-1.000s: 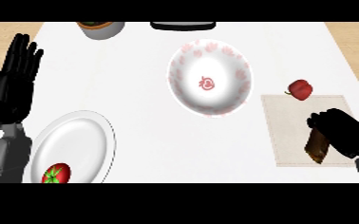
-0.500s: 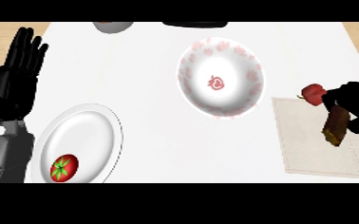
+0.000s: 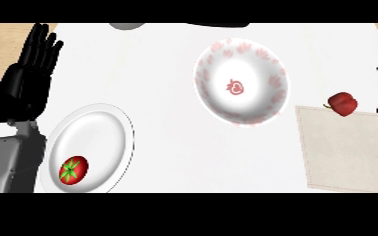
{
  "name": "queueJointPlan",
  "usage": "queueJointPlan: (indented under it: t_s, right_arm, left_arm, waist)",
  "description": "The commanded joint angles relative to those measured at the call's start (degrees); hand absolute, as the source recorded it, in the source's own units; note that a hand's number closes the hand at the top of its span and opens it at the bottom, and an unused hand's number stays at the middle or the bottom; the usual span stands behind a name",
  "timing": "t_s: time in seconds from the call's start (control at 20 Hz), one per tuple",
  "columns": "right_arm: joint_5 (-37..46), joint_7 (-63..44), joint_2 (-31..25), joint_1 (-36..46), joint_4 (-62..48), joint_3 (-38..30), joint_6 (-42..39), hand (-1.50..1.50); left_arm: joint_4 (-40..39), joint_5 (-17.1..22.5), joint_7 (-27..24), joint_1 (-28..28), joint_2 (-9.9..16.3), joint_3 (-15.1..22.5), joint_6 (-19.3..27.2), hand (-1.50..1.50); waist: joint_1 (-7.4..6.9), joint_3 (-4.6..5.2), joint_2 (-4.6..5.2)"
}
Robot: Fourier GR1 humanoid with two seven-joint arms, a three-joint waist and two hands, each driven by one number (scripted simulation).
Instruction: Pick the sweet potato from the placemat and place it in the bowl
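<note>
A white bowl (image 3: 241, 82) with a pale red pattern round its inner wall and a small red mark at its centre sits on the white counter (image 3: 162, 70); nothing lies in it. To the bowl's lower right lies a beige, cloth-like rectangular placemat (image 3: 343, 150), its surface bare. A glossy, lumpy red thing, apparently a pepper (image 3: 342, 103), rests at the placemat's upper corner, right of the bowl. The sweet potato shows nowhere in this view. To the bowl's lower left is a smooth white round plate (image 3: 92, 147) holding a red tomato (image 3: 73, 169) with a green star-shaped top. The black left hand (image 3: 33, 75) stands at the view's left edge, far left of the bowl, fingers straight and upward, holding nothing. The right hand is out of sight.
</note>
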State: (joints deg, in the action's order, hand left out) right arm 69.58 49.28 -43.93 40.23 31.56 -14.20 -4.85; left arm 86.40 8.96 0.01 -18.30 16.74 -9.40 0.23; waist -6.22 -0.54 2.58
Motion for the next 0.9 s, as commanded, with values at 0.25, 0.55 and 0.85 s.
queueJointPlan:
  t_s: [0.25, 0.55, 0.85]
  right_arm:
    - [-6.8, 13.3, -5.76, 12.83, -10.13, -5.98, -7.49, 1.5]
    - [-11.89, 18.77, -7.06, 19.72, -12.9, -8.06, -13.38, 1.5]
    - [-15.06, 17.71, -4.87, 26.97, -16.14, -6.63, -24.21, 1.5]
  left_arm:
    - [-2.18, -0.36, -0.96, -0.66, -0.03, -0.46, 0.18, 0.0]
    - [-1.69, -2.34, -1.06, 0.27, -1.48, 0.87, 2.11, 0.0]
    - [-2.99, -1.15, 0.45, -1.75, 1.09, -1.09, 0.87, 0.0]
  waist:
    - [0.25, 0.18, -0.25]
    - [1.51, 0.29, -1.08]
    - [2.23, 0.49, -1.47]
